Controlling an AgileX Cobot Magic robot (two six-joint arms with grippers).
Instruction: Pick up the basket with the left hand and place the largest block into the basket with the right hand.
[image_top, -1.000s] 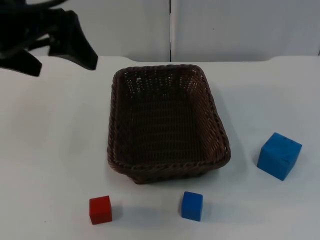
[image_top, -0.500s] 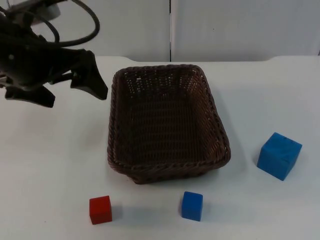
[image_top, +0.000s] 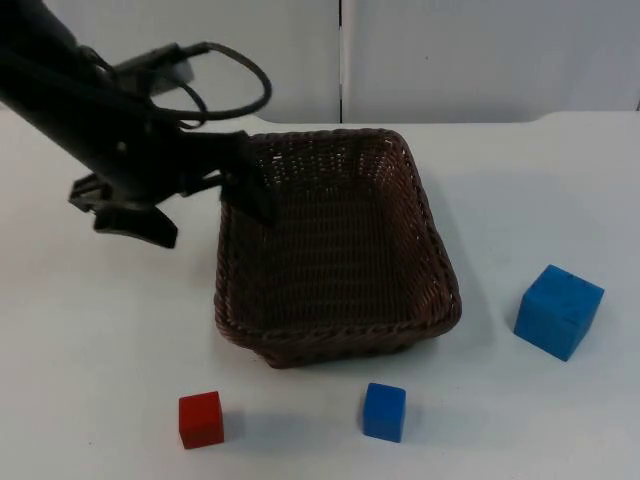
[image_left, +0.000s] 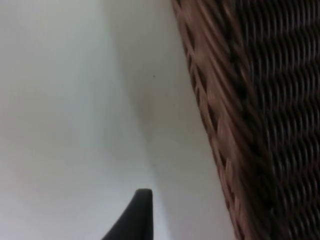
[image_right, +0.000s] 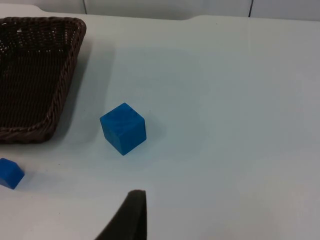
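A dark brown wicker basket (image_top: 436, 262) rests in the middle of the table; its woven wall (image_left: 225, 120) looms close in the left wrist view. My left gripper (image_top: 205, 212) is open at the basket's far left rim, with one finger (image_top: 255, 200) over the inside and the other (image_top: 140, 225) outside over the table. The largest block, a blue cube (image_top: 558, 311), stands on the table to the right of the basket. The right wrist view looks down on that cube (image_right: 123, 128) and the basket's corner (image_right: 60, 100), with my right gripper (image_right: 131, 215) waiting well short of the cube.
A small blue block (image_top: 384, 411) and a small red block (image_top: 201, 419) stand near the table's front edge, in front of the basket. The small blue block (image_right: 10, 173) is also in the right wrist view. The grey partition wall (image_top: 480, 50) closes off the back.
My left arm has swung from the table's far left corner down and to the right, up to the basket's left rim. The basket and the blocks have not moved.
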